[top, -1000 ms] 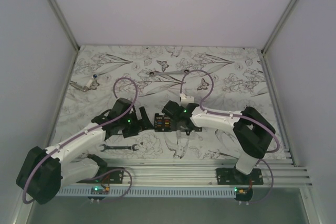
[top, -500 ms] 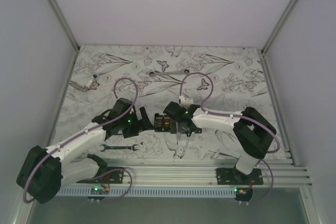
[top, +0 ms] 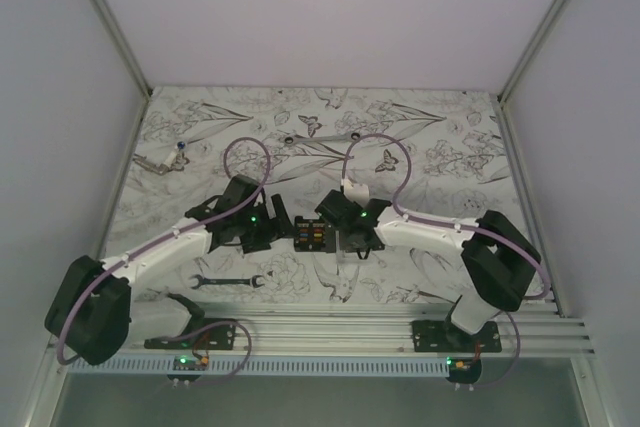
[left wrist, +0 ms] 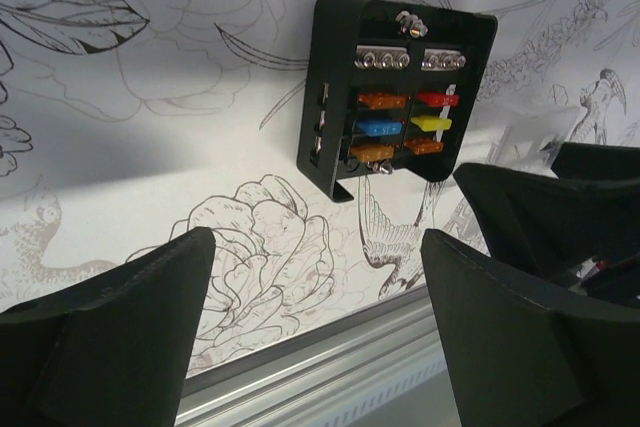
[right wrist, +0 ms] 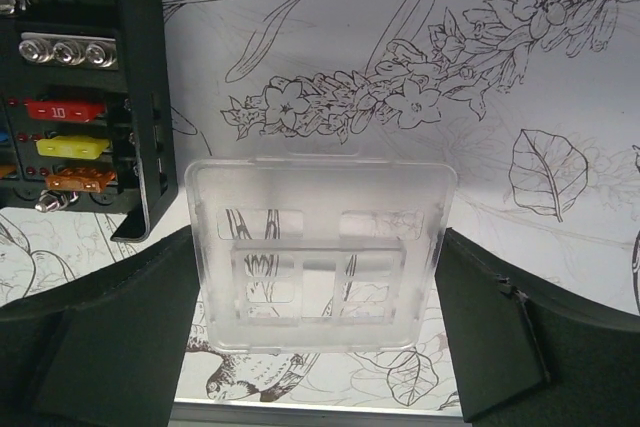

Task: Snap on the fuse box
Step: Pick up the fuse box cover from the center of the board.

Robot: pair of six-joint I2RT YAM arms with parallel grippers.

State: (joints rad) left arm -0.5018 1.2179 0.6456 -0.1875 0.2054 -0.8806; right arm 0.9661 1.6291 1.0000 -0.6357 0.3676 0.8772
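**Holding the clear cover [right wrist: 320, 252] beside the fuse box [top: 313, 235]**

Clamping the cover between the fingers of the right gripper [right wrist: 320, 292], just to the right of the box. Hovering the left gripper [left wrist: 315, 267] on the other side, jaws apart and empty. Probably doing the alignment step: next, squaring the cover over the open face, then pressing down. Finding the box flat on the table [top: 450, 137] between both grippers, fuses facing up, screw row pointing to the far side, the slightly longer axis seemingly running near-to-far.

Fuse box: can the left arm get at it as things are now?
Probably yes. The left gripper is open and the fuse box lies ahead of it, with only bare table between. The right gripper, holding the clear cover, is on the box's other side.
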